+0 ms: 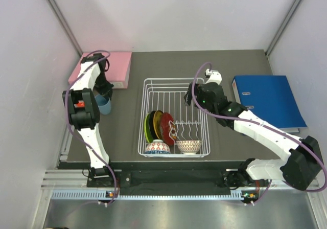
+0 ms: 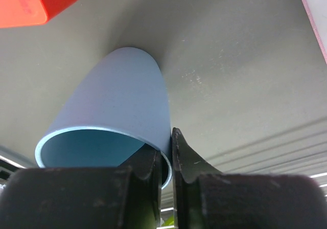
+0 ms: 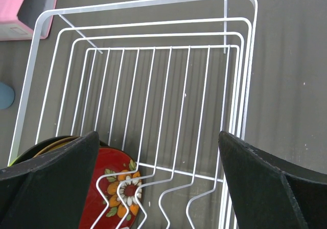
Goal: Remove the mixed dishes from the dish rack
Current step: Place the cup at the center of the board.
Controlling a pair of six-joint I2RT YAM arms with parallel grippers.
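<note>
My left gripper (image 2: 166,144) is shut on the rim of the pale blue cup (image 2: 117,96), one finger inside and one outside. The cup (image 1: 103,105) hangs tilted just over the mat, left of the dish rack (image 1: 173,79). The white wire rack (image 3: 153,1) holds four plates on edge near its front left: lime green (image 1: 148,126), black, yellow (image 1: 156,123) and dark red (image 1: 166,124). A blue patterned bowl (image 1: 157,147) and a beige patterned bowl (image 1: 189,146) sit at its front. My right gripper (image 1: 190,97) hovers open above the rack's bare far part, the red flowered plate (image 3: 110,188) below its left finger.
A pink binder (image 1: 115,68) lies at the back left, just beyond the cup. A blue binder (image 1: 268,101) lies right of the rack. A red cube (image 2: 36,1) sits on the mat near the cup. Grey walls close in both sides.
</note>
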